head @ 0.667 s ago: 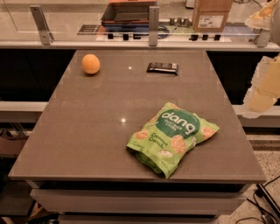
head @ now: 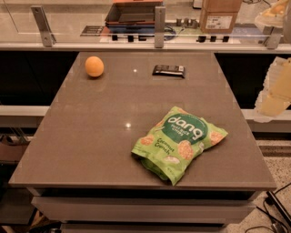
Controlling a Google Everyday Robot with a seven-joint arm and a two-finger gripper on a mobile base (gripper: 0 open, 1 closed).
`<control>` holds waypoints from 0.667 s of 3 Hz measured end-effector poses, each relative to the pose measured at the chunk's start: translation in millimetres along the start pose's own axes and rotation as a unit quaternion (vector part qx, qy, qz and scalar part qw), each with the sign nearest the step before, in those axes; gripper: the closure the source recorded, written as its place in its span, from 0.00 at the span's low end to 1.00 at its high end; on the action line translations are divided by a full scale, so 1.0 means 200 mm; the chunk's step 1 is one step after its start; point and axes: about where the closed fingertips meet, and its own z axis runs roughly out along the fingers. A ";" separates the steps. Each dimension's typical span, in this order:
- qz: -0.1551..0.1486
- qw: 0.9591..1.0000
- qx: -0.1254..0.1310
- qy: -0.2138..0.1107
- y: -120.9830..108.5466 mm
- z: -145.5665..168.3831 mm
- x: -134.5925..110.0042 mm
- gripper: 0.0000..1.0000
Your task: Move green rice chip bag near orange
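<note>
The green rice chip bag lies flat on the grey table, at the front right, with its "dang" logo facing up. The orange sits at the table's far left, well apart from the bag. My gripper shows only as a pale blurred shape at the right edge of the view, beyond the table's right side and higher than the bag. It holds nothing that I can see.
A small flat black wrapped bar lies at the far middle of the table. Behind the table runs a glass-railed counter with metal posts, a cardboard box and a tray.
</note>
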 end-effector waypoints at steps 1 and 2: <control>-0.031 1.000 0.000 0.000 -0.02 0.03 0.02 0.00; -0.094 0.996 -0.005 -0.010 -0.05 0.12 0.03 0.00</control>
